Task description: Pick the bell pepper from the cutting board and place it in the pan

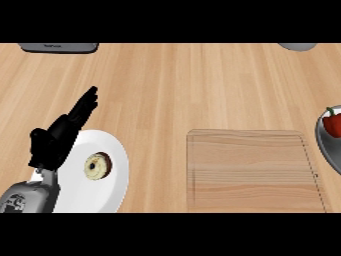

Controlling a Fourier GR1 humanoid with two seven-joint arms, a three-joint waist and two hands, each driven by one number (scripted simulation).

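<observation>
A red bell pepper (337, 124) with a green stem lies in the grey pan (334, 150) at the right edge of the head view. The wooden cutting board (252, 170) sits left of the pan with nothing on it. My left hand (58, 137) is at the left, fingers straight and pointing up and away, held over the edge of a white plate. It holds nothing. My right hand does not show.
A white plate (112, 185) at the lower left carries a round doughnut-like piece (97, 166). A dark grey object (59, 47) lies at the far left edge of the counter, and a grey object (298, 46) at the far right.
</observation>
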